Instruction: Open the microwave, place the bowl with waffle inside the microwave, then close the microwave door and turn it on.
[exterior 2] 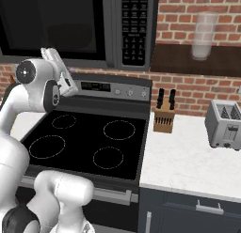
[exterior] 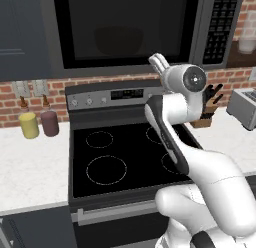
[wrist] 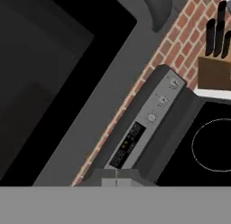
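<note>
Microwave [exterior: 135, 29] hangs above the black stove [exterior: 120, 157], door shut. Microwave door [exterior: 125, 27] is dark grey with a large black glass window; through the glass in the left base view a dim rounded shape sits inside, probably the bowl [exterior: 118, 40], too dark to confirm, and no waffle can be made out. Black keypad strip [exterior 2: 134, 27] runs down the microwave's right side, clearest in the right base view.

Gripper [exterior: 159, 63] is raised just under the door's lower right corner, in front of the brick wall; fingers are closed together with nothing between them. In the right base view the gripper [exterior 2: 52, 56] sits left of the stove control panel [exterior 2: 113, 88], below the door edge.

Left base view alone gives two bottles on the left counter, a yellow one [exterior: 29, 123] and a dark red one [exterior: 49, 120], just beside each other. Both base views give a clear glass container [exterior 2: 203, 35] on a dark shelf. Knife block [exterior 2: 164, 113] and toaster [exterior 2: 225, 124] on the right counter show fully in the right base view; the arm partly covers the block in the left one. Hand view, rolled, gives the door glass [wrist: 49, 69], control panel knobs [wrist: 161, 101] and one burner ring [wrist: 212, 144].
</note>
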